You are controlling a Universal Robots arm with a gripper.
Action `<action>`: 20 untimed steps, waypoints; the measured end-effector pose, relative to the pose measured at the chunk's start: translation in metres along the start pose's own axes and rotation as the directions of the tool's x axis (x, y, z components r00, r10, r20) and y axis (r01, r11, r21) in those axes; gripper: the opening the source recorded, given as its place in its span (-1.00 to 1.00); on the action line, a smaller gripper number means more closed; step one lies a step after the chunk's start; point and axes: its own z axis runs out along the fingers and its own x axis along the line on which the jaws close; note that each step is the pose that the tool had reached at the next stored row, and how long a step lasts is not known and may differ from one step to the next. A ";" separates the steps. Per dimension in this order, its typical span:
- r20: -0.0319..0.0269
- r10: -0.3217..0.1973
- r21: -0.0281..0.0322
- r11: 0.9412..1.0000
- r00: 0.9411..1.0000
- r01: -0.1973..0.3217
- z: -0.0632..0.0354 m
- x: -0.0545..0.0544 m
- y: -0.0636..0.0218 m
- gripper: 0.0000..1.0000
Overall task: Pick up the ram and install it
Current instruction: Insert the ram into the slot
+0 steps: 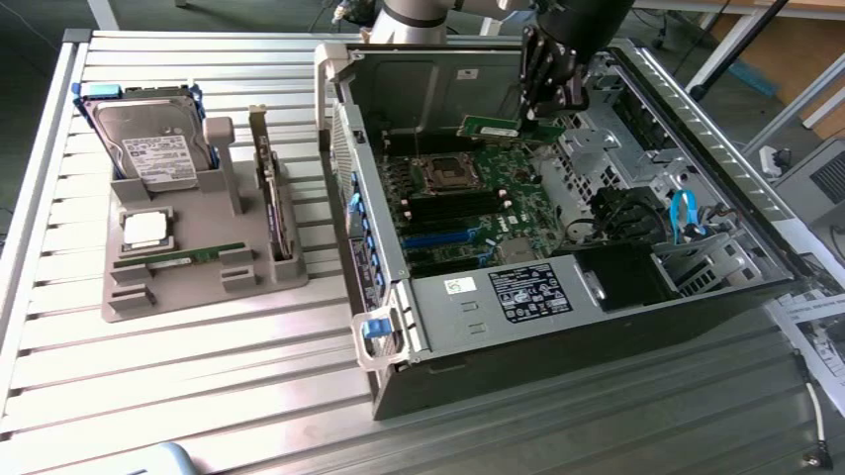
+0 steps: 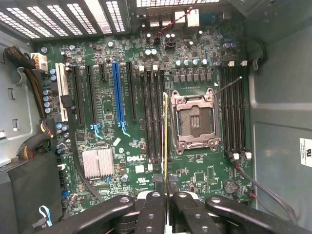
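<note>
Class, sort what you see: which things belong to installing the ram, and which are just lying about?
In the job: ram, gripper, memory slots, computer case.
Lying about: hard drive, processor chip, bracketed card, grey tray.

LIGHT: was bright, diffuse | GLARE: table slats (image 1: 198,336) shone white in exterior view | SHADOW: case (image 1: 422,84) interior lay dimmer than the table | WRIST: motherboard (image 2: 195,165) was evenly lit; ram (image 2: 165,131) edge glinted yellow
</note>
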 end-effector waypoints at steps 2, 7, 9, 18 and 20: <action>0.000 0.000 0.000 1.000 1.000 0.000 0.0006 0.000 0.0001 -0.75; 0.000 0.000 0.000 1.000 1.000 0.000 0.0019 0.000 0.0001 -0.75; 0.000 0.000 0.000 1.000 1.000 0.000 0.0024 0.000 0.0001 -0.75; 0.000 0.000 0.000 1.000 1.000 0.000 0.0048 0.000 0.0002 -0.75; 0.000 0.000 0.000 1.000 1.000 0.000 0.0053 0.000 0.0002 -0.75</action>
